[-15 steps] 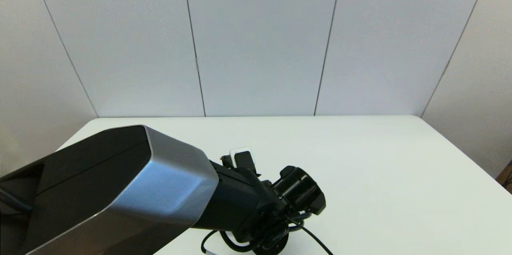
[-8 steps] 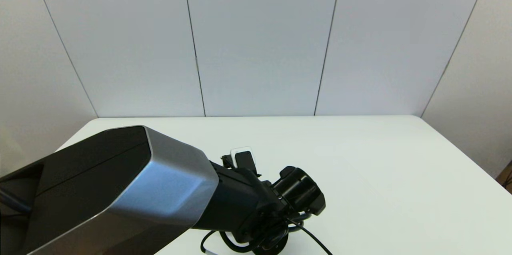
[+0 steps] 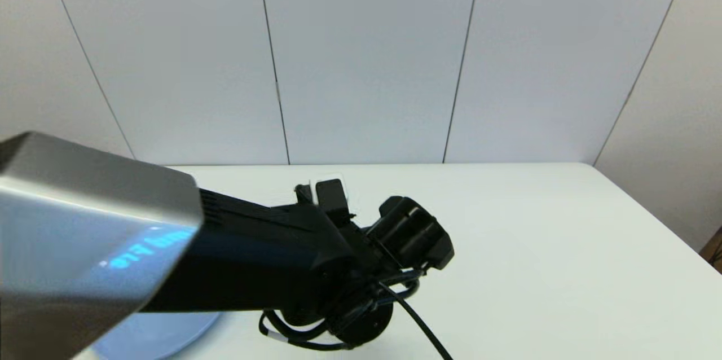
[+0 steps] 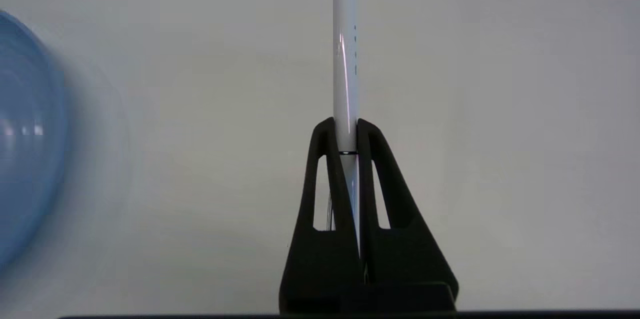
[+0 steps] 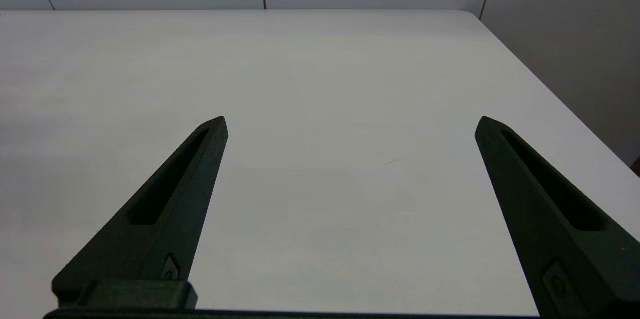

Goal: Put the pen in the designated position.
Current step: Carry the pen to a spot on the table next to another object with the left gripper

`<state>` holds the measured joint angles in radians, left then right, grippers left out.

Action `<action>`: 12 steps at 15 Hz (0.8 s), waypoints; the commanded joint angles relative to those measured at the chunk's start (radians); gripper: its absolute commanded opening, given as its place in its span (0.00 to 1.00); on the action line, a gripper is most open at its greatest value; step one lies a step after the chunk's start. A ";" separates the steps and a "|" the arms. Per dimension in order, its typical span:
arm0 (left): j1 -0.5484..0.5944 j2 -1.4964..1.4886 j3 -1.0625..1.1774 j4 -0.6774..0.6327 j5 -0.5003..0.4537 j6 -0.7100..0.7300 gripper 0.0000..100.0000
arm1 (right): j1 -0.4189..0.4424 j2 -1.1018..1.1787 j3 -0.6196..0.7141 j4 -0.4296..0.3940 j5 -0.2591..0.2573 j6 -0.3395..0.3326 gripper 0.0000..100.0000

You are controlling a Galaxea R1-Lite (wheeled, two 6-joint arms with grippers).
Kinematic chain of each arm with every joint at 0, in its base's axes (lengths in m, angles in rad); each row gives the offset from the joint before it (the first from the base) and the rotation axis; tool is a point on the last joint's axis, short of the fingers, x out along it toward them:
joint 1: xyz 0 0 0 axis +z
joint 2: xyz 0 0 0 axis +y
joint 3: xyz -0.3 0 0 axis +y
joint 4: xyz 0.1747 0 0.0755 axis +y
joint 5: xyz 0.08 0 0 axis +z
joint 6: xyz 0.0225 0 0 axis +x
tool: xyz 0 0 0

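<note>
My left gripper (image 4: pixel 346 126) is shut on the pen (image 4: pixel 345 49), a thin white stick that runs straight out from between the two black fingers, over the bare white table. The pen's far end is cut off by the picture edge. Beside it, a blue plate (image 4: pixel 25 144) shows blurred in the left wrist view. In the head view my left arm (image 3: pixel 271 253) reaches across the table's near left and hides its own fingers and the pen; part of the blue plate (image 3: pixel 152 337) shows beneath it. My right gripper (image 5: pixel 350 124) stands open over bare table, holding nothing.
The white table (image 3: pixel 536 236) stretches to the right, bounded by grey wall panels (image 3: pixel 366 55) at the back. Its right edge (image 5: pixel 550 89) shows in the right wrist view. A black cable (image 3: pixel 417 320) hangs from the left wrist.
My left arm has lifted, its wrist now higher in the head view. The blue plate has come into sight under it.
</note>
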<state>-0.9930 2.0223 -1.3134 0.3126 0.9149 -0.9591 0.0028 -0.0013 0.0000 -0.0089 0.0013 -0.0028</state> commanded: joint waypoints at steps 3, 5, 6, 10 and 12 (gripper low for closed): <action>0.154 -0.260 -0.001 0.000 0.019 0.177 0.00 | 0.000 0.001 0.000 0.000 0.000 0.000 1.00; 0.234 -0.315 0.002 0.002 0.018 0.258 0.00 | 0.000 0.001 0.000 0.000 0.000 0.000 1.00; 0.300 -0.346 0.003 0.000 0.015 0.330 0.00 | 0.000 0.001 0.000 0.000 -0.001 0.000 1.00; 0.498 -0.387 -0.015 -0.053 0.005 0.461 0.00 | 0.000 0.001 0.000 0.000 0.000 0.000 1.00; 0.625 -0.389 -0.030 -0.092 -0.103 0.554 0.00 | 0.000 0.001 0.000 0.000 0.000 0.000 1.00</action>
<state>-0.5011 1.6591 -1.3264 0.2579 0.9030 -0.4934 0.0023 -0.0013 0.0000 -0.0085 0.0013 -0.0023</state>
